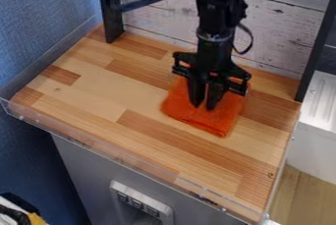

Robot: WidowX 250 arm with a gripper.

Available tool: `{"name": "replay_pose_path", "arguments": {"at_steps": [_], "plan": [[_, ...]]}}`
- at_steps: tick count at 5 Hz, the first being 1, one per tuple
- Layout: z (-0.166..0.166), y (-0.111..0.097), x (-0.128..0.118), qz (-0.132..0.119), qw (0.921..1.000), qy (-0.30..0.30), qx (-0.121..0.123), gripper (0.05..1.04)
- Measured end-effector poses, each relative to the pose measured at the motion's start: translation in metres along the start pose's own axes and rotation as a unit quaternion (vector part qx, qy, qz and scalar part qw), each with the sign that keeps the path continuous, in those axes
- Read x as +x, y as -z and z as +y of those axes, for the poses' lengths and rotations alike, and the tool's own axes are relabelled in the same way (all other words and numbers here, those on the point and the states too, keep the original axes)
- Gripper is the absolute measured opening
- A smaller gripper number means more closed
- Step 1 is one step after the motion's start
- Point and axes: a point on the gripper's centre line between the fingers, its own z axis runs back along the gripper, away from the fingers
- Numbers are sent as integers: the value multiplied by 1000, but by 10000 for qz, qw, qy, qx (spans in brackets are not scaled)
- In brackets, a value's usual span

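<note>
We cannot see the part of the orange cloth (223,121) behind the gripper (202,107); the top edge cuts off the arm (213,13)

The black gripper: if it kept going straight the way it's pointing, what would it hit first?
Pointing down, the gripper would most likely meet the folded orange cloth first, with the wooden surface beneath it. Whether the tips already touch the cloth is unclear.

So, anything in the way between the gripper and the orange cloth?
Nothing visible stands in the way: the gripper points down right at the orange cloth, with no other object between them.
</note>
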Motion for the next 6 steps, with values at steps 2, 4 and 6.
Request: {"name": "replay_pose_path", "arguments": {"at_steps": [2,4,6], "plan": [[19,-33,18,-72,10000,-20,-35,994],[32,-67,46,-121,9999,-25,-30,996],[36,-83,69,-29,10000,1,20,999]]}}
